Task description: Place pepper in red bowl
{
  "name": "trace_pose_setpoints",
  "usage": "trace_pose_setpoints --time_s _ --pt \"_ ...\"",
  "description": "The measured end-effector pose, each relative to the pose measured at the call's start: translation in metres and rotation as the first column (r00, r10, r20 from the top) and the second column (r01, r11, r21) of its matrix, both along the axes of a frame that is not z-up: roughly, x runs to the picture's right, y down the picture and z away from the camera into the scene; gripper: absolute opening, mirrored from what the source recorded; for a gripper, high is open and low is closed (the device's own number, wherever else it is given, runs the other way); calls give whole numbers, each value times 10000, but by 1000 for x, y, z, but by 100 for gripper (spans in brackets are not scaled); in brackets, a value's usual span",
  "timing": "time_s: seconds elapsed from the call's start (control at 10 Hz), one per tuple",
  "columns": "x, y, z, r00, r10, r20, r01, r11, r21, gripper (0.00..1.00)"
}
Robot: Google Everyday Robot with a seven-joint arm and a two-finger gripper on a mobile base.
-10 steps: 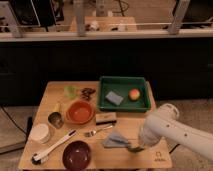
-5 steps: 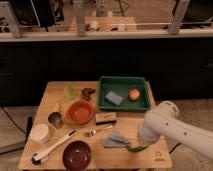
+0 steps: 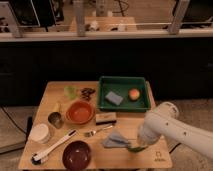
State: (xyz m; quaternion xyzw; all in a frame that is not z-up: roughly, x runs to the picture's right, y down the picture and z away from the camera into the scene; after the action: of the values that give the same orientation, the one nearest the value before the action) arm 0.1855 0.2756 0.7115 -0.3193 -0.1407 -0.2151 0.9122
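The pepper, a slim dark green piece, lies on the wooden table near the front edge, just right of a crumpled blue cloth. My gripper hangs from the white arm that comes in from the right. It is low over the pepper, and its tip hides part of the pepper. The red bowl, orange-red and empty, stands to the left of the table's middle, well away from the gripper.
A dark maroon bowl sits at the front left. A green tray at the back holds a blue sponge and an orange fruit. Also here are a fork, a white-handled brush, a metal cup, a white bowl and a dark block.
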Motion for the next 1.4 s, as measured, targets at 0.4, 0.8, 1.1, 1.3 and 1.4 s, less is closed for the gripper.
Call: trace_pose_setpoints --time_s 0.4,0.8,1.1,1.3,1.4 --pt "1 4 4 9999 -35 96 36 9999 -151 80" --pt "10 13 16 9998 149 124 -146 9997 -214 80" --pt "17 22 28 9993 338 143 -335 9992 -241 80" --pt "23 29 36 9990 437 115 -433 9985 -344 80" --pt "25 32 38 9991 419 99 -415 9984 -387 76"
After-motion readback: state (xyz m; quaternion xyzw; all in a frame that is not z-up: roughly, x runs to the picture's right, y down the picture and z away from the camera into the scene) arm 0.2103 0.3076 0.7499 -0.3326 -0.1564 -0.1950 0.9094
